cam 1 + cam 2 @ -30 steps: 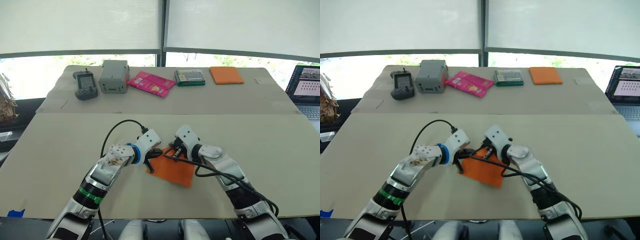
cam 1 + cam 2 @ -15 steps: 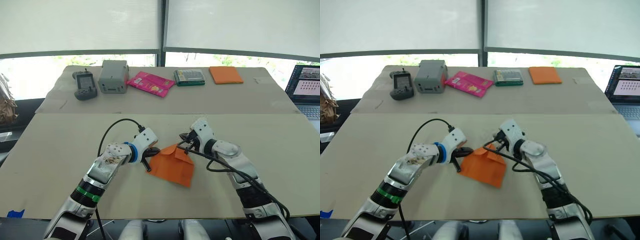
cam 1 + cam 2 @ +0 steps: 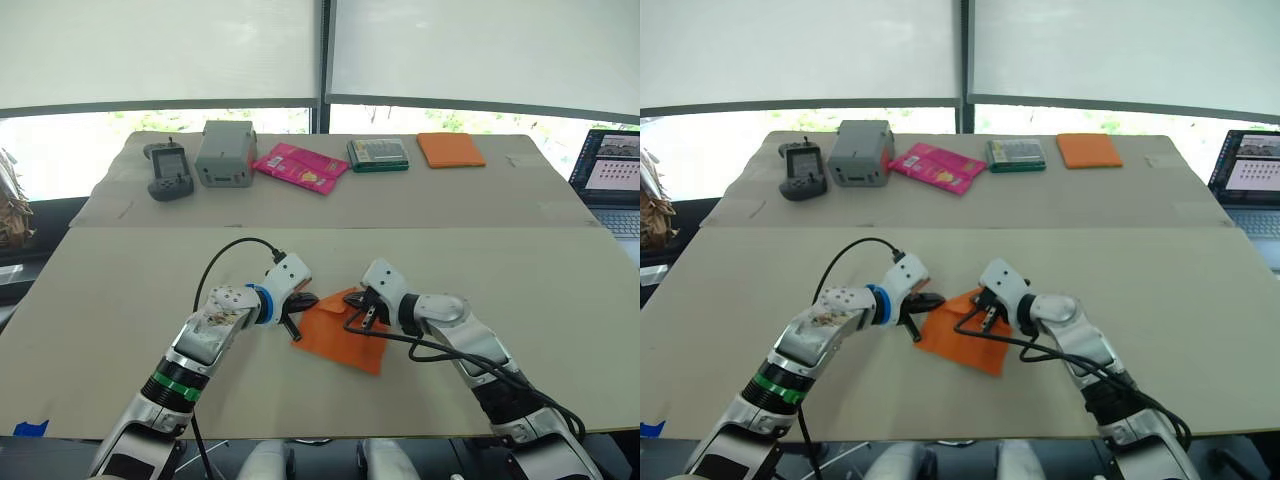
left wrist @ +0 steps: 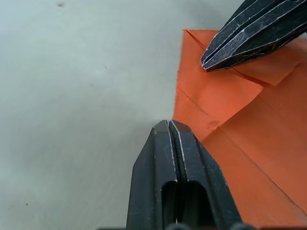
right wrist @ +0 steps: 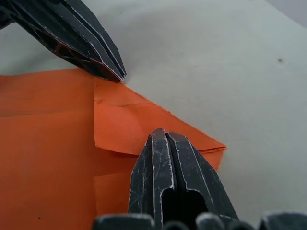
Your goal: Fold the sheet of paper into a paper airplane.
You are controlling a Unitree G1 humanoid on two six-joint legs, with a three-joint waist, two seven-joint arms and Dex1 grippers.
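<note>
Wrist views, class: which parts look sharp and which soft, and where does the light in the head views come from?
Left wrist view: the sheet of paper and its creases are crisp, while the left tool softens toward the frame's edge. Right wrist view: the right tool likewise. Left eye view: daylight comes through the windows behind the table.

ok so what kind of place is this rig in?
Probably a lab or office test bench: a large table under shaded windows, an open laptop at its right edge, and a handheld device beside a grey box along the far side.
</note>
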